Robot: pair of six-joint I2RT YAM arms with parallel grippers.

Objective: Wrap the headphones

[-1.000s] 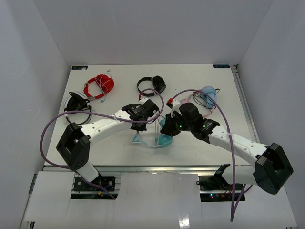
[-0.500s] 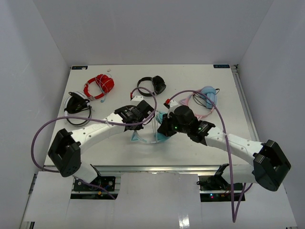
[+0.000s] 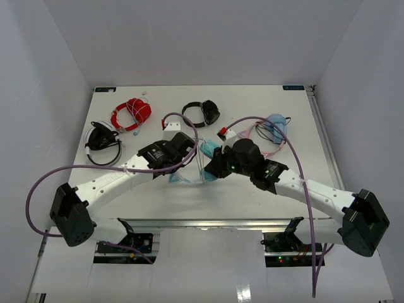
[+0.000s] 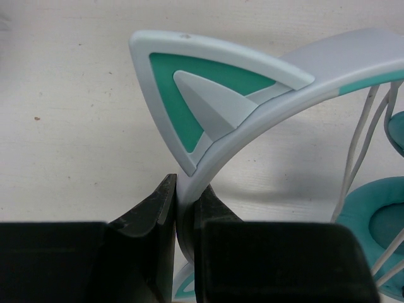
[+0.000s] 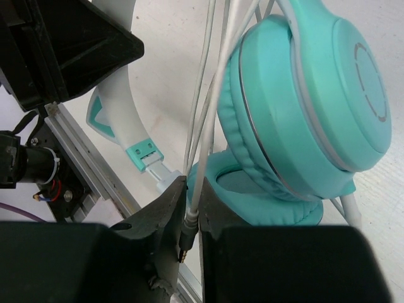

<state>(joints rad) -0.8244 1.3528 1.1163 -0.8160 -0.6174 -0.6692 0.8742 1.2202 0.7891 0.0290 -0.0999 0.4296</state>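
I see my left gripper [image 3: 191, 158] and right gripper [image 3: 212, 169] close together mid-table at the teal plastic over-ear headphones [image 3: 209, 150]; red corded headphones [image 3: 131, 112] lie back-left on the white table [image 3: 158, 197].

Even, diffuse overhead light is filling the top view: the white table [image 3: 208, 202] is reading bright without glare, and the arms [image 3: 108, 180] are casting only faint, soft shadows. In the wrist views the black fingers [image 4: 148, 214] at 6 o'clock are blurring, while the headphones [image 4: 208, 95] are rendering sharp, matte, evenly lit.
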